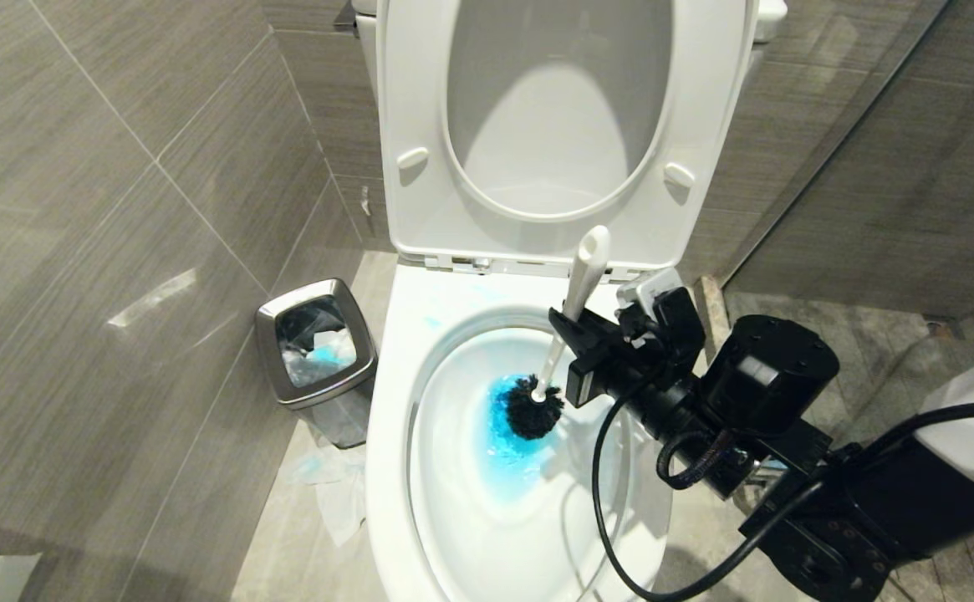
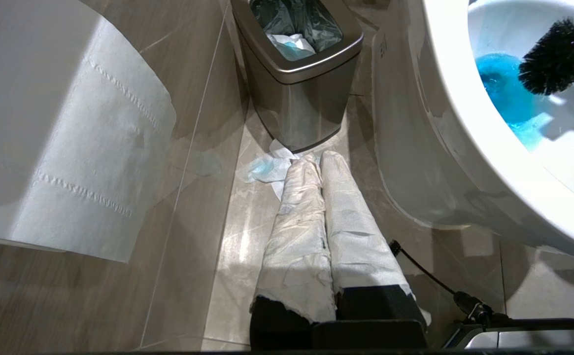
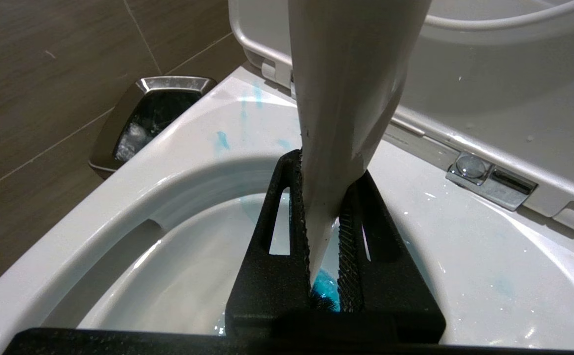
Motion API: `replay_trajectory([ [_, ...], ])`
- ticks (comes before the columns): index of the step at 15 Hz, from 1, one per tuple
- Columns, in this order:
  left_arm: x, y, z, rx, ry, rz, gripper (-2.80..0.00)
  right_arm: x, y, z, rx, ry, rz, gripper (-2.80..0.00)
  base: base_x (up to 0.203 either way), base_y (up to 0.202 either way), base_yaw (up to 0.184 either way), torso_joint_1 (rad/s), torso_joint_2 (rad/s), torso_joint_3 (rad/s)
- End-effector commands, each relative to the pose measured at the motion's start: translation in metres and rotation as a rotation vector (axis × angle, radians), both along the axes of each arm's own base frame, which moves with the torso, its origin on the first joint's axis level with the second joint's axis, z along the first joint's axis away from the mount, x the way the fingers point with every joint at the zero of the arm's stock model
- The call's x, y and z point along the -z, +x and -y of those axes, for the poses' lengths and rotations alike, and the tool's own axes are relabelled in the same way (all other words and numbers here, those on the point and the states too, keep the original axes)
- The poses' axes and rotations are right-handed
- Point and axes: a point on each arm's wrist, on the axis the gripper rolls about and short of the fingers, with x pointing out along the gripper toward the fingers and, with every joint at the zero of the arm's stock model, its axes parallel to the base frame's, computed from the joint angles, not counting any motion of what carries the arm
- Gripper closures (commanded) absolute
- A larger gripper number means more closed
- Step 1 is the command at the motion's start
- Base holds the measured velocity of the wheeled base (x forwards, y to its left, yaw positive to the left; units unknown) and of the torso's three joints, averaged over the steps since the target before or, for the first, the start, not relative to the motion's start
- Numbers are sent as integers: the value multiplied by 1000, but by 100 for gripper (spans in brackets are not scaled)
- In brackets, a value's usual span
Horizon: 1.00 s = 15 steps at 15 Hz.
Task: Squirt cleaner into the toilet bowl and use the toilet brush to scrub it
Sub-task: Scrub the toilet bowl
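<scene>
The white toilet bowl (image 1: 386,401) stands with seat and lid raised. Blue cleaner (image 1: 507,443) tints the water, and pale blue streaks mark the rim. My right gripper (image 1: 574,334) is over the bowl's right side, shut on the white handle of the toilet brush (image 1: 583,276). In the right wrist view the handle (image 3: 346,88) sits pinched between the black ribbed jaws of the right gripper (image 3: 323,170). The brush's black bristle head (image 1: 534,408) hangs at the blue water's edge, tilted. My left gripper (image 2: 319,158), its fingers wrapped in white paper, is shut low beside the bowl's left side, holding nothing.
A small square steel bin (image 1: 317,343) with blue-stained tissues stands left of the bowl against the tiled wall. Crumpled tissue (image 1: 332,485) lies on the floor before it. A sheet of toilet paper (image 2: 70,148) hangs near the left wrist. A glass partition (image 1: 829,150) stands to the right.
</scene>
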Motion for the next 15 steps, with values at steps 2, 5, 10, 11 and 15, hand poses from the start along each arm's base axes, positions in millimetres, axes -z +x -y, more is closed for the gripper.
replay_trajectory([
  [2,0,0,0,0,0,0,0,-3,-3,2,-2,4,8,0,0,0,0,0,0,0],
  [5,0,0,0,0,0,0,0,19,10,-8,-10,-24,-26,0,0,0,0,0,0,0],
  [10,0,0,0,0,0,0,0,61,53,-10,41,-62,-72,0,0,0,0,0,0,0],
  [11,0,0,0,0,0,0,0,66,59,-9,45,-66,-74,0,0,0,0,0,0,0],
  [15,0,0,0,0,0,0,0,78,76,-9,61,-69,-69,0,0,0,0,0,0,0],
])
